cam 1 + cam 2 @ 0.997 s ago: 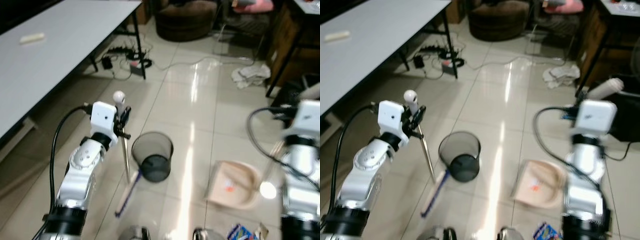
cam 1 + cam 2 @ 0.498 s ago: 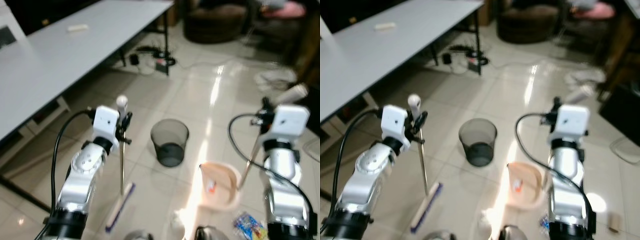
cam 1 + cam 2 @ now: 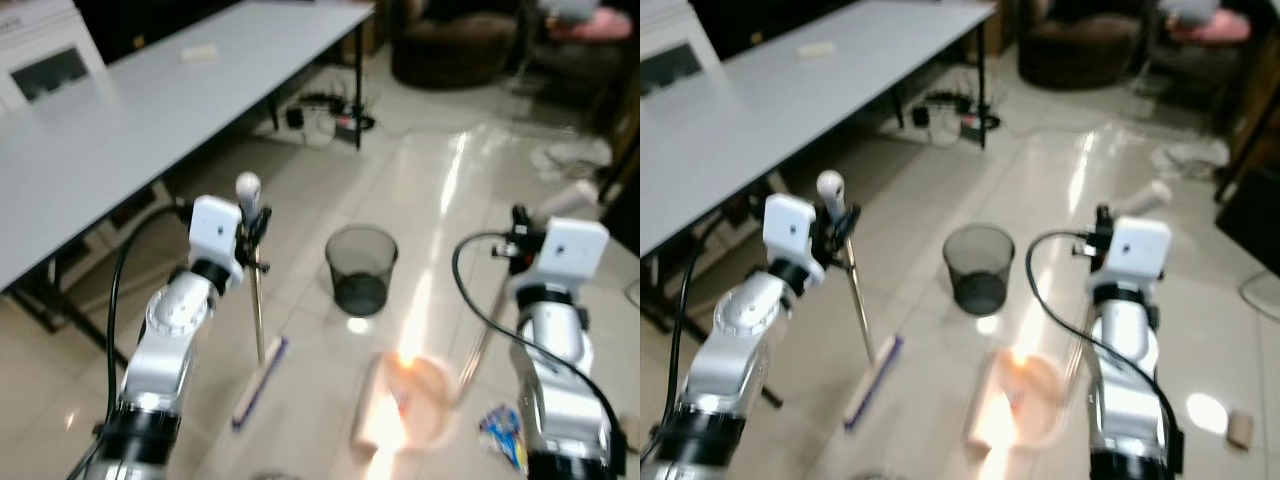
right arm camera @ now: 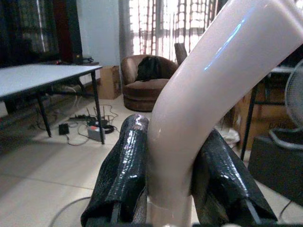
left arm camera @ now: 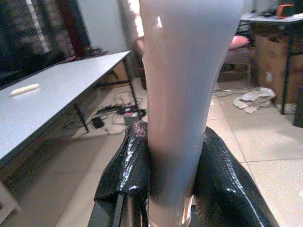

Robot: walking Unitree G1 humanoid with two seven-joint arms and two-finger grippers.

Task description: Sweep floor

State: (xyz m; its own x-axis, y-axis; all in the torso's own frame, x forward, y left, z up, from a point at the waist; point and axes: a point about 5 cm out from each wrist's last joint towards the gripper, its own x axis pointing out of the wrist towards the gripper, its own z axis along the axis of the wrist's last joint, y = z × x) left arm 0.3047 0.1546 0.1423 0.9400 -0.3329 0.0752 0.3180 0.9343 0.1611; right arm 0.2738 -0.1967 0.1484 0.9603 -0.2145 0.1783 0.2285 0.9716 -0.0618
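Broom [image 3: 256, 330]: thin metal pole w/ pale rounded grip on top, standing nearly upright at left, flat beige head w/ purple edge resting on the tile floor [image 3: 330, 250]. Left hand [image 5: 173, 156] is clamping the pale grip, black fingers [image 5: 127, 175] pressing both sides. Dustpan [image 3: 1020, 400]: pinkish-beige, lying near-right on floor, blurred by glare; its long pale handle is rising to the right hand [image 4: 170, 165], which is gripping it.

Left gripper [image 3: 252, 222] grips broom [image 3: 256, 310]; bin [image 3: 361, 268] beyond.
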